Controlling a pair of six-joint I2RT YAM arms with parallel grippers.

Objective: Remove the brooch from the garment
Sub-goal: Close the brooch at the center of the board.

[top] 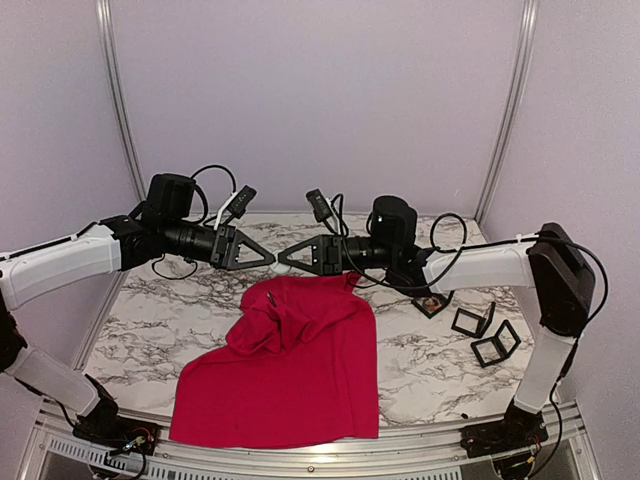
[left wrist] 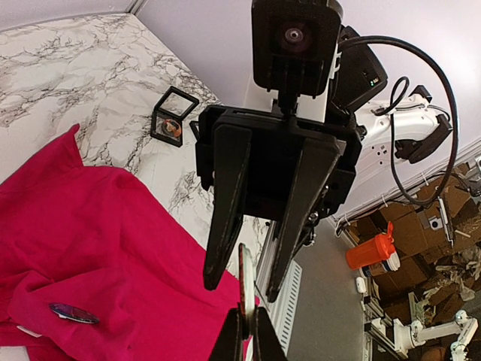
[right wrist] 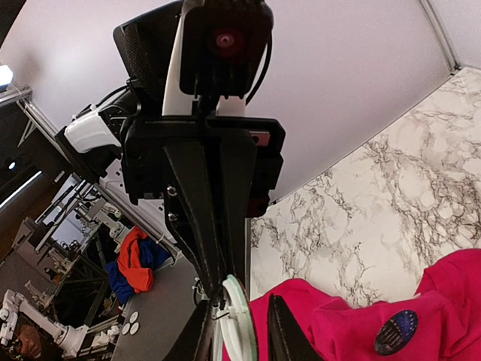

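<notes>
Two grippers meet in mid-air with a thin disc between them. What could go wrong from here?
The left gripper pinches the thin disc by its edge while the right gripper straddles it, open; a skewed close could flick it onto the table.
A dropped disc might hide in the folds of the red garment, where a dark oval brooch lies.

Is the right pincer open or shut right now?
Open: in the left wrist view the right pincer has its fingers apart around a thin pale disc that the shut left pincer holds.
</notes>
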